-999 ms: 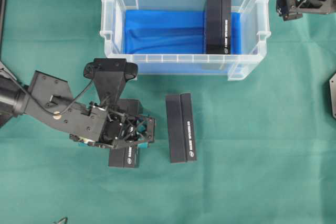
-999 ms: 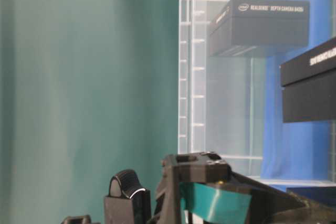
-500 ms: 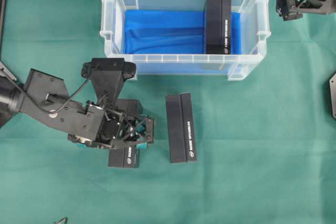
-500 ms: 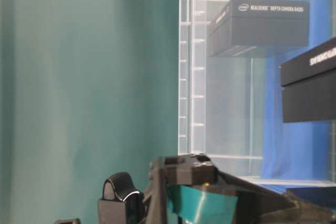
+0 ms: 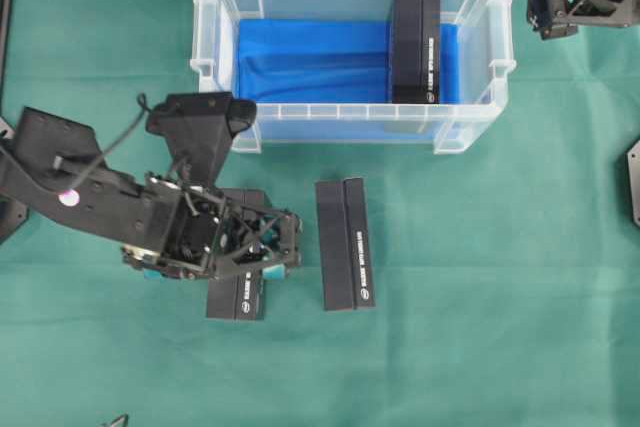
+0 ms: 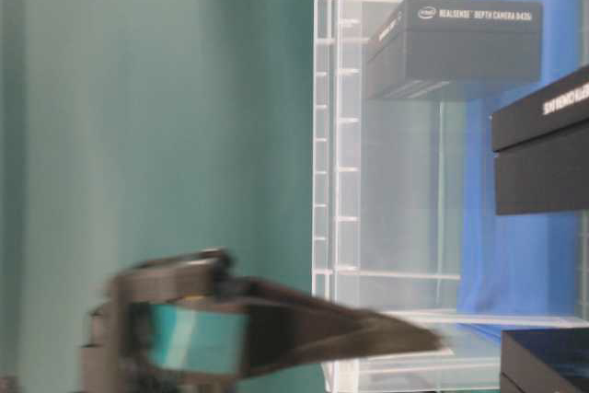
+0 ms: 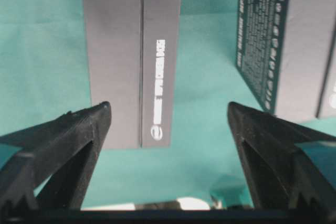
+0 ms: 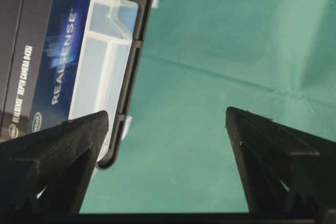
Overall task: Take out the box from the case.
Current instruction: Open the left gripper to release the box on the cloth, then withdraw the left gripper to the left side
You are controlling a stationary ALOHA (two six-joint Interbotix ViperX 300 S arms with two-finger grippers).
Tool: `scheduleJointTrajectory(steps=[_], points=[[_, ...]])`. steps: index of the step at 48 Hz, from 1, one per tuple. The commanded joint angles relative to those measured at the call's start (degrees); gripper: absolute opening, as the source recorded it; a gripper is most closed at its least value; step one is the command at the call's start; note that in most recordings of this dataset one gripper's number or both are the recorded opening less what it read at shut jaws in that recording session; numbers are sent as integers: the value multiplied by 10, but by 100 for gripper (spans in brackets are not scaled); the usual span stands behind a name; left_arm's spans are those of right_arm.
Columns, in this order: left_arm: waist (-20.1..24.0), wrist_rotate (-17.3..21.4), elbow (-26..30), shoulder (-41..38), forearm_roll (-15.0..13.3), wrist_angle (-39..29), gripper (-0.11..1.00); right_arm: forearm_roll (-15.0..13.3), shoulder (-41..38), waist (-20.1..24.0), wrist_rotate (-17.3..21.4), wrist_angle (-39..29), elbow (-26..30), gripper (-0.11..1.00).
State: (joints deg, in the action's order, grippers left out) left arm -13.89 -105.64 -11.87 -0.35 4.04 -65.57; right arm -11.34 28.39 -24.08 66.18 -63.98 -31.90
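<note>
The clear case with its blue lining stands at the back middle. One black box lies inside it near the right wall, also seen through the wall. My left gripper hovers open over the cloth in front of the case, above another black box. Nothing is between its fingers. My right gripper hangs open and empty beyond the case's right end. From there I see the case's rim handle and the box inside.
A third black box lies lengthwise on the green cloth in front of the case; it shows ahead of my left fingers. The left arm is a blur low in the table-level view. Green cloth covers the table.
The left arm has swung, its rear part moving left and up while its gripper stays over the near-left box. It is motion-blurred at table level. The right arm has not moved.
</note>
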Motion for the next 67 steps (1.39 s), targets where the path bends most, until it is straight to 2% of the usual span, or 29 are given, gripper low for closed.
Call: scheduleJointTrajectory(steps=[1, 7, 17, 27, 37, 45, 67], points=[[5, 3, 39, 28, 4, -41, 96, -2, 7, 1, -1, 3, 5, 92], [8, 5, 81, 42, 11, -103, 96, -2, 7, 1, -1, 3, 5, 92], [10, 19, 134, 49, 14, -144, 96, -2, 7, 2, -1, 3, 5, 92], [10, 23, 129, 52, 16, -156, 96, -1, 7, 4, 0, 2, 5, 92], [3, 22, 101, 70, 16, -156, 96, -1, 7, 4, 0, 1, 5, 92], [-25, 12, 60, 102, 15, -156, 96, -1, 11, 5, 0, 1, 5, 92], [-75, -63, -76, 231, 15, -162, 96, -1, 11, 5, 0, -9, 4, 92]])
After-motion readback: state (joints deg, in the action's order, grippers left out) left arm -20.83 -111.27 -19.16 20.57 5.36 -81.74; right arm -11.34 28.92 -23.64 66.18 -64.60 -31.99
